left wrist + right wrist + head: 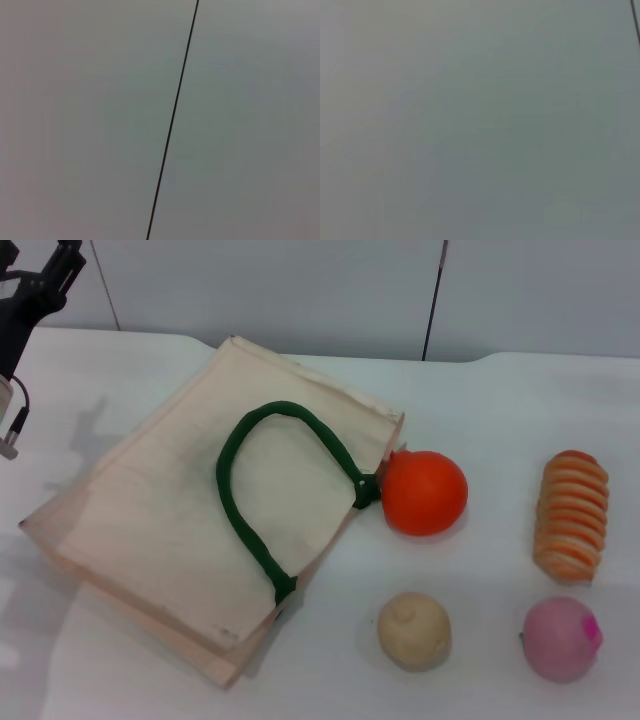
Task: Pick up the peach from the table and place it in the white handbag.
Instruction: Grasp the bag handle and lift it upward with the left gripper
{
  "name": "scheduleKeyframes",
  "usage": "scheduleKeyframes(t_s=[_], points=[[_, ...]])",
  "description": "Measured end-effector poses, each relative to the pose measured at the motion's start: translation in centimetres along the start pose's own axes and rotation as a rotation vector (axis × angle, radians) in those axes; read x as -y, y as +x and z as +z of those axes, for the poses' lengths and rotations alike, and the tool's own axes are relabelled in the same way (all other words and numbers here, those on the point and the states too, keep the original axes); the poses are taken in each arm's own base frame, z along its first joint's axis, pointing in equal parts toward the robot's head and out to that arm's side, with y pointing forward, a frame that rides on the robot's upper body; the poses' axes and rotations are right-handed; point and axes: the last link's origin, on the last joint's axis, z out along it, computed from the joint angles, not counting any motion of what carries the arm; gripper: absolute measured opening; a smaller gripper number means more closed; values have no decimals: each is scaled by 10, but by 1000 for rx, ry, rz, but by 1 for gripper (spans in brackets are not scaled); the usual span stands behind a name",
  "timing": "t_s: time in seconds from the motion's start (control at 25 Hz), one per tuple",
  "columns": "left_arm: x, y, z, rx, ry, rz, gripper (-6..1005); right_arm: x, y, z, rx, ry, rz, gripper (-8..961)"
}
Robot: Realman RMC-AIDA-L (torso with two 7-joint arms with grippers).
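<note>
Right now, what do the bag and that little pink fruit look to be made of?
The white handbag looks like matte woven cotton or canvas: it lies flat and soft, with stitched edges and faint creases. Its dark green handles look like padded fabric cord. The peach seems an imitation, perhaps foam or soft plastic, judging by its even, dull pink skin with one bright magenta patch. That is only a guess.

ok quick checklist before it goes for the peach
1. Peach free on the table, nothing touching it: ok.
2. Handbag mouth open to take it: not ok, it lies flat.
3. Orange ball clear of the bag: not ok, it sits against the bag's edge by the green handle.
4. Left gripper clear of everything, raised at the far left: ok.
5. Right gripper ready: cannot tell, not in view.
</note>
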Motion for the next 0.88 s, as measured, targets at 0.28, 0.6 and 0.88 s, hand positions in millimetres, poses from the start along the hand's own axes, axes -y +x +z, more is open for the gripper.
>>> scheduleKeyframes(t_s=[0.28, 0.6, 0.88], points=[[0, 0, 0, -1, 1, 0, 892, 0, 0, 0, 0, 0, 3, 891], [1, 0, -1, 0, 4, -2, 891, 0, 0, 0, 2, -1, 5, 890], [0, 1, 5, 63, -60, -136, 890, 1, 1, -1, -3, 3, 5, 890]])
